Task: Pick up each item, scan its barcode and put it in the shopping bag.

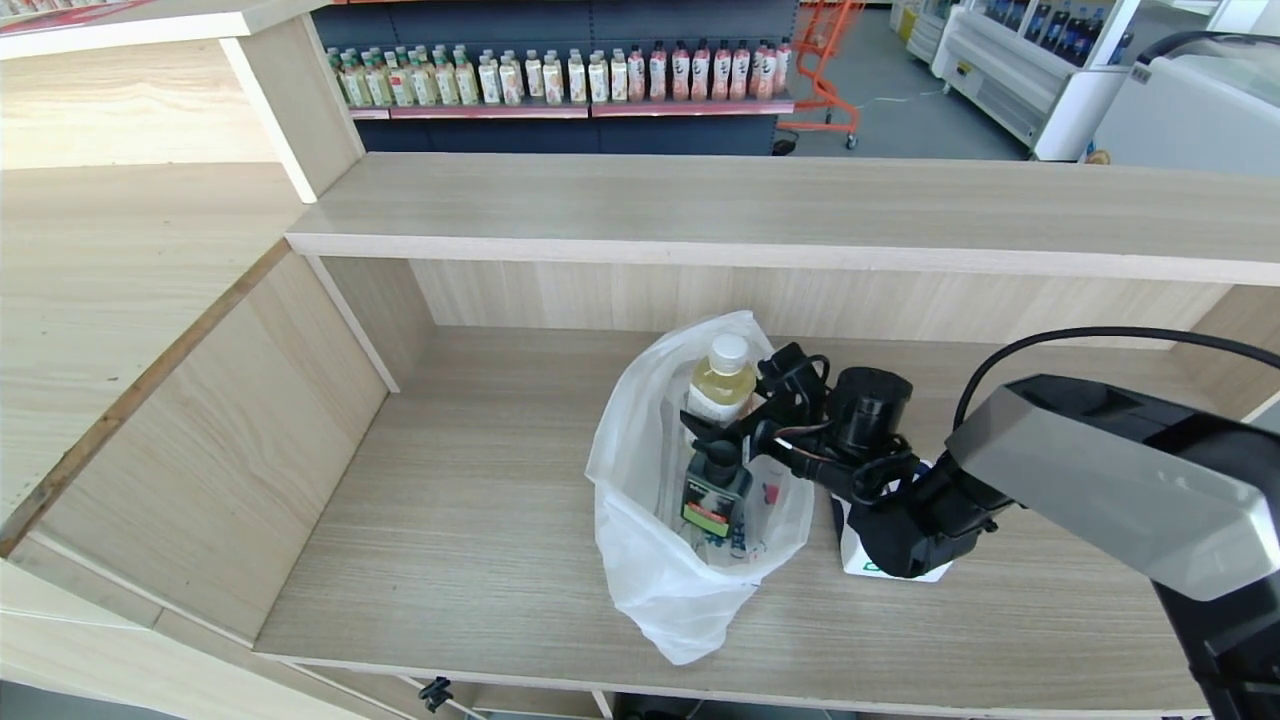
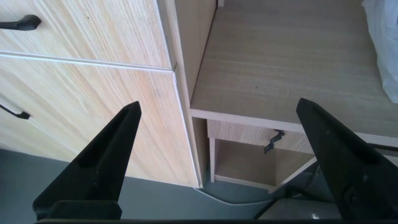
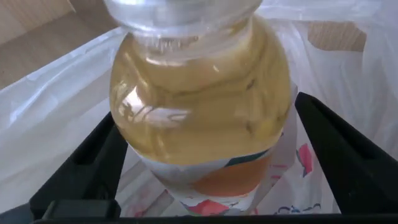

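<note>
A clear bottle of yellow tea [image 1: 722,382] with a white cap stands upright in the mouth of the white plastic shopping bag [image 1: 668,580]. My right gripper [image 1: 738,425] is open around the bottle's body; in the right wrist view the bottle [image 3: 199,124] sits between the two black fingers [image 3: 81,174], with the bag [image 3: 56,106] below it. A dark bottle [image 1: 712,492] with a green and red label lies inside the bag. My left gripper [image 2: 217,162] hangs open off the counter's front left corner [image 2: 205,112], holding nothing.
A white box [image 1: 862,560] with green print sits on the counter [image 1: 450,540] under my right arm. A raised ledge [image 1: 800,215] runs along the back and a wooden side wall [image 1: 220,440] stands at the left. Drawers with black handles [image 2: 18,23] lie below.
</note>
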### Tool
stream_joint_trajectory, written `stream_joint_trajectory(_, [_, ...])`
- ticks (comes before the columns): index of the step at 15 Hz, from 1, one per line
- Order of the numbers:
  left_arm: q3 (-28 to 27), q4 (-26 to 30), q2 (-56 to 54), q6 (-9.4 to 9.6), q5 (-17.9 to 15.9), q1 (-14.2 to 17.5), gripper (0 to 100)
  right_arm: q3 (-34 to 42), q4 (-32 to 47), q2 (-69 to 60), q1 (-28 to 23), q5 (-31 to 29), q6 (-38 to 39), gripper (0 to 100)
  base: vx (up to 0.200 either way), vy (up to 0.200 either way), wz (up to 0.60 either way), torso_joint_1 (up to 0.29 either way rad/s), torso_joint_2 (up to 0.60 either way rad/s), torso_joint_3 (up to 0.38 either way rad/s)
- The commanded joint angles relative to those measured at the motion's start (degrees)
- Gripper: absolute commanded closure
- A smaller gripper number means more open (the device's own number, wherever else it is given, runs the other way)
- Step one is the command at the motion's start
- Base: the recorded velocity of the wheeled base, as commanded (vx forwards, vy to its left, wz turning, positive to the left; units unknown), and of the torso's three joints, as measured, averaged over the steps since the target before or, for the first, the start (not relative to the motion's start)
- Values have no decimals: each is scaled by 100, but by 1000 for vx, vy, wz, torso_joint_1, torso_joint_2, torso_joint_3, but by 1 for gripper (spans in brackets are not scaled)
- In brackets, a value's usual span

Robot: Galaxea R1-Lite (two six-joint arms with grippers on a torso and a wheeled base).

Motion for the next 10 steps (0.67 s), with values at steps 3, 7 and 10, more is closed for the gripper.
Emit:
stream_joint_trajectory(3, [0, 0, 6, 0, 3, 1, 0, 678, 38, -1206, -76, 232, 596, 0, 0, 0, 0, 0, 0, 0])
stream_joint_trajectory(7, [0, 0, 6, 0, 3, 1, 0, 3024, 846, -3975, -155, 346, 1115, 0, 0, 0, 0, 0, 0, 0])
stream_joint_trajectory(10, [0, 0, 6, 0, 3, 1, 0, 4351, 2270, -6629, -876, 100, 1071, 0, 0, 0, 0, 0, 0, 0])
